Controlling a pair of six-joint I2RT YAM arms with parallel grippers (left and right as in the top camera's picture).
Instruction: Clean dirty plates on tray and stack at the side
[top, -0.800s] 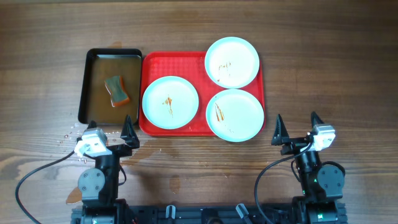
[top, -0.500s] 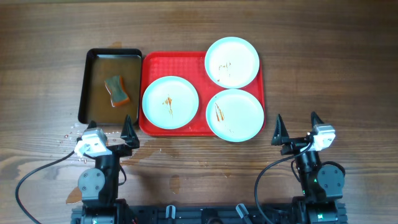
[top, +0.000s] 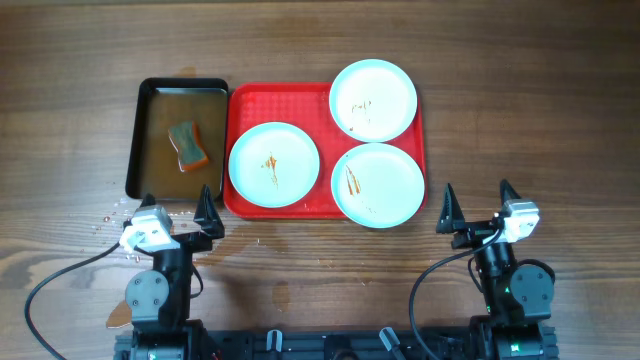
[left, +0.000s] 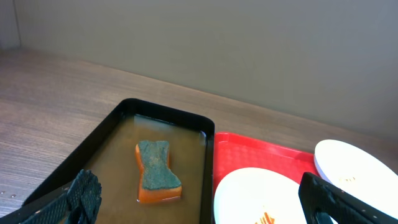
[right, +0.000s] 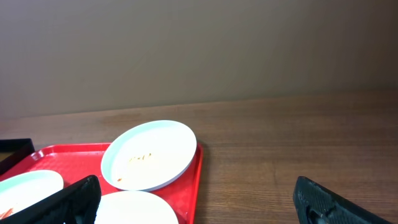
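Near the bench's front edge, left of centre, the left fingers (top: 207, 212) stand spread wide apart with nothing between them, and toward the front right corner the right fingers (top: 446, 210) are splayed just as wide and equally bare. Both pairs are clear of every plate. Just beyond them, toward the middle of the bench (top: 520, 90), lies the red tray (top: 243, 100) with all three plates on it: the left plate (top: 273, 165) sits just ahead of the left pair's inner tip, the near right plate (top: 378, 185) just left of the right pair's inner tip with its rim overhanging the tray's front edge, and the far plate (top: 373, 99) in the tray's far right corner. Beside the red tray's left side rests the black tray (top: 134, 140), holding brown liquid (top: 165, 110) and a sponge (top: 187, 146). From above, orange-brown streaks show on all three plates, and drops of water (top: 108, 215) dot the bench by the black tray's front left corner. The left wrist camera adds what the overhead does not: the sponge (left: 155, 171) has a green scrub face over an orange body and sits in the liquid, while only much of the left plate (left: 261, 193) and of the far plate (left: 354, 165) appear. The right wrist camera shows the far plate (right: 149, 155) whole, faintly flecked, and large parts of the other two.
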